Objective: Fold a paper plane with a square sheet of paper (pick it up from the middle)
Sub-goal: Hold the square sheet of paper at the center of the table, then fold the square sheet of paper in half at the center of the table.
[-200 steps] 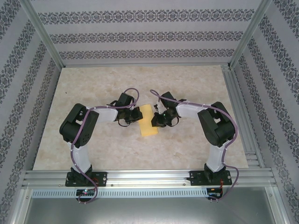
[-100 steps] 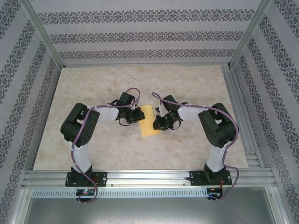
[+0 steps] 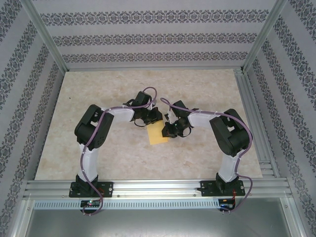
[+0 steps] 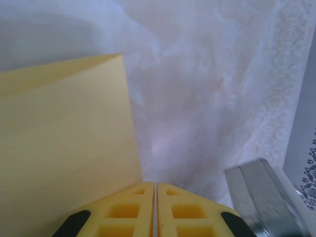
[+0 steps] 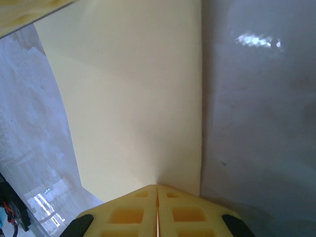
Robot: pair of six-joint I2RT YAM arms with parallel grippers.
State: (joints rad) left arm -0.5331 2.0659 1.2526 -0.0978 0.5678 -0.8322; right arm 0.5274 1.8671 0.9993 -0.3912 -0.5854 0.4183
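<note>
Looked down on a pale marbled table point(image 3: 98, 89) walled by patterned panels. Found the left arm point(image 3: 91, 131) and the right arm point(image 3: 229, 133) both bent inward toward its middle. Found the square sheet of paper point(image 3: 158, 136) lying flat between them, yellow and already folded to a narrow oblong. Placed the left gripper point(image 3: 150, 118) over the sheet's far end and the right gripper point(image 3: 170, 131) at its right long edge.

Saw the left fingertips point(image 4: 128, 212) slightly apart, touching the sheet's edge just below a corner. Saw the right fingertips point(image 5: 123, 215) together, resting on the paper just inside one long edge. Could not tell whether either pair pinched any paper between them.

Judged the step to be pinning and flattening the folded sheet ahead of the next fold. Would have done well to keep one gripper holding the paper down while the other worked. Would have pressed lightly and straight down, since thin paper probably slides and buckles on a smooth top. Would have kept the layered edges aligned, since any skew here would likely carry into the plane's nose.
</note>
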